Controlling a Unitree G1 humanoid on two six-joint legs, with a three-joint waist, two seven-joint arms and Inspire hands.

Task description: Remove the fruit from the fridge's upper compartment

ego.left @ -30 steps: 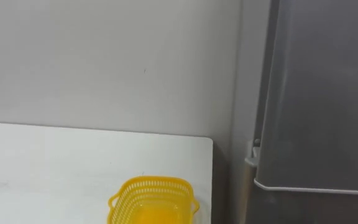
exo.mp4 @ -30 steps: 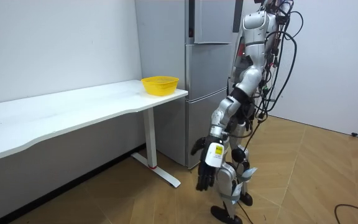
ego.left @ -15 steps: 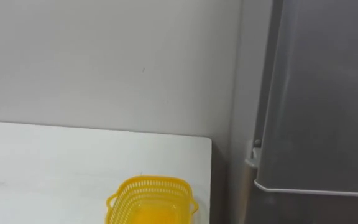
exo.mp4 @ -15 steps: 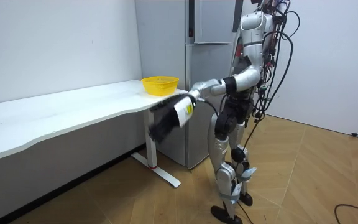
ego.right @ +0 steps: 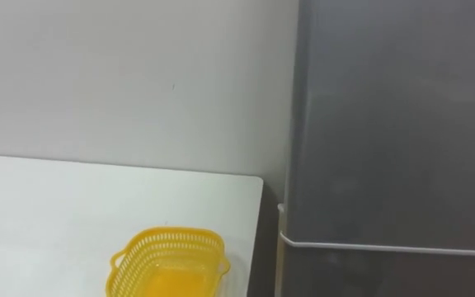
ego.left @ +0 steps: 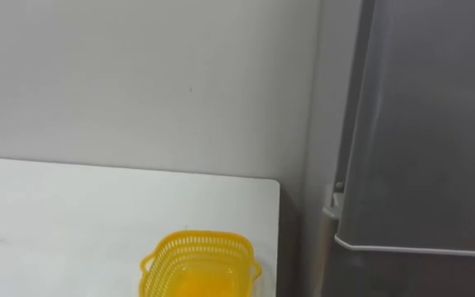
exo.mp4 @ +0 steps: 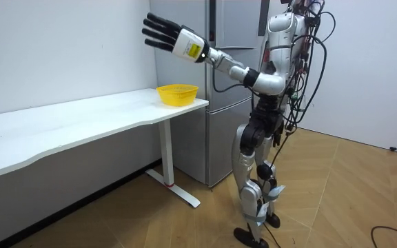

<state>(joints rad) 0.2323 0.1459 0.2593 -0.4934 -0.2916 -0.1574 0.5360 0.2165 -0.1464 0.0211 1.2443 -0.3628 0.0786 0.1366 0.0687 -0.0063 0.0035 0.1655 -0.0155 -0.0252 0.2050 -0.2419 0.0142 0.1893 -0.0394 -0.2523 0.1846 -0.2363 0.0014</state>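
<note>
The fridge (exo.mp4: 226, 103) is the mark to steer by. The robot stands right before it, and its upper door (ego.left: 427, 115) is shut, the seam to the lower door (ego.left: 419, 272) running just beneath. Whatever is to be fetched must lie behind that upper door; none of it can be seen. A white table (ego.left: 72, 214) ends just beside the fridge, and a yellow basket (ego.left: 200, 264) sits at the table corner nearest the fridge.

The left hand (exo.mp4: 167, 36) is held high on an outstretched arm. It is level with the upper door but out past the fridge on the table side, above the basket. Its fingers are straight and spread, holding nothing.

The step in hand looks like the reach to open that door. To do it well, the arm should swing toward the fridge until the hand meets the door's free edge. The fingers should then hook behind that edge or a handle rather than press flat on the panel. Which edge is free is not plain: a small bracket (ego.left: 335, 198) at the seam on the table side may be a hinge, which would put the pull on the far edge. The pull should follow the door's arc, with the body set back enough to let it pass and the elbow kept above the basket
</note>
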